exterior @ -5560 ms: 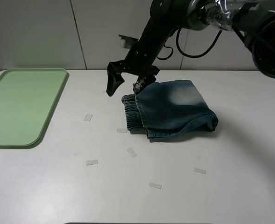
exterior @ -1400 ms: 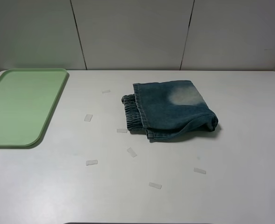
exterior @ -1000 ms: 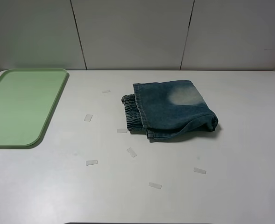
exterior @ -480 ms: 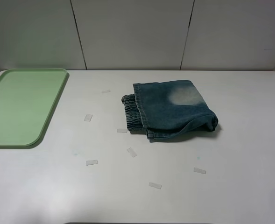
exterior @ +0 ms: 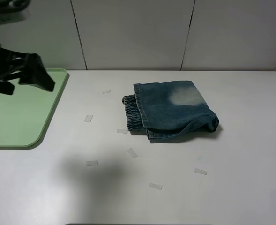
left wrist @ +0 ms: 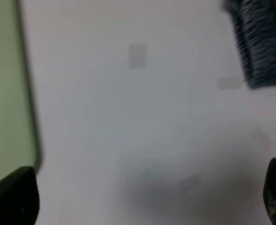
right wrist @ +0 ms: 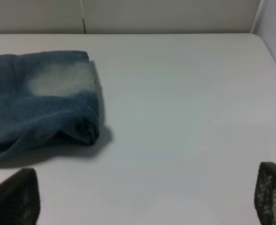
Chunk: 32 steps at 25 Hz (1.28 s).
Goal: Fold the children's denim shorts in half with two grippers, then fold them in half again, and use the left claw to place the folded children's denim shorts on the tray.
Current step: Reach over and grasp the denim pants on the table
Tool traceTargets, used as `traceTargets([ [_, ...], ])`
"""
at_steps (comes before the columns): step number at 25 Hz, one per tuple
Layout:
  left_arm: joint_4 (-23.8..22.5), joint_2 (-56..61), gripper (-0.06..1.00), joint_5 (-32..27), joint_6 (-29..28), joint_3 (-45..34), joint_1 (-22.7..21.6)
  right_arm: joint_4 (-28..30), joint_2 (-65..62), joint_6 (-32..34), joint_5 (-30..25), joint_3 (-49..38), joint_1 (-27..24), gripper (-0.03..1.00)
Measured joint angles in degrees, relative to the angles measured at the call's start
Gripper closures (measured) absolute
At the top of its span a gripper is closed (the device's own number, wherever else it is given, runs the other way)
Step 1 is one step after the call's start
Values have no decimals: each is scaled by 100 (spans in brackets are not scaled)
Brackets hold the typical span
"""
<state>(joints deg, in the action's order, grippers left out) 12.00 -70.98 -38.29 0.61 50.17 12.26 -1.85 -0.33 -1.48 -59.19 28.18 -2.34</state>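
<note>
The children's denim shorts (exterior: 173, 110) lie folded in a compact bundle at the table's middle, with the gathered waistband on their left and a pale faded patch on top. My left claw (exterior: 26, 84) hangs open and empty over the far right part of the pale green tray (exterior: 11, 122), well left of the shorts. The left wrist view is blurred: open gripper (left wrist: 142, 201), tray edge (left wrist: 6, 84), shorts (left wrist: 259, 42) far off. My right gripper (right wrist: 142, 197) is open and empty, back from the shorts (right wrist: 39, 98); it is out of the exterior view.
Several small pale tape strips (exterior: 92, 163) are scattered on the white table (exterior: 231, 187) around and in front of the shorts. A panelled wall (exterior: 128, 33) stands behind the table. The table's right edge (right wrist: 269, 51) shows in the right wrist view.
The right arm left the shorts and went out of view early on. In the last half second my left arm has come in from the left, over the tray, casting a shadow on the table.
</note>
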Motion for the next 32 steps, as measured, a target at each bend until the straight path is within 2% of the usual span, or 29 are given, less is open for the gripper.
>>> traceTargets([
  [5,280,-1273,-1,855,8,435,818,0,0,0,0,0,0,27],
  [6,418,-1729,-1,1122,-19,651,1120,0,0,0,0,0,0,27],
  [10,719,-2606,-1,1530,-61,1107,1689,0,0,0,0,0,0,27],
  [14,786,-3343,-1,1828,-244,1597,2159,0,0,0,0,0,0,27],
  [22,821,-4278,-1,1886,-1046,2313,2491,0,0,0,0,0,0,27],
  [27,821,-4558,-1,1902,-1366,2392,2491,0,0,0,0,0,0,27],
  [32,827,-4914,-1,2190,-1631,2405,2491,0,0,0,0,0,0,27],
])
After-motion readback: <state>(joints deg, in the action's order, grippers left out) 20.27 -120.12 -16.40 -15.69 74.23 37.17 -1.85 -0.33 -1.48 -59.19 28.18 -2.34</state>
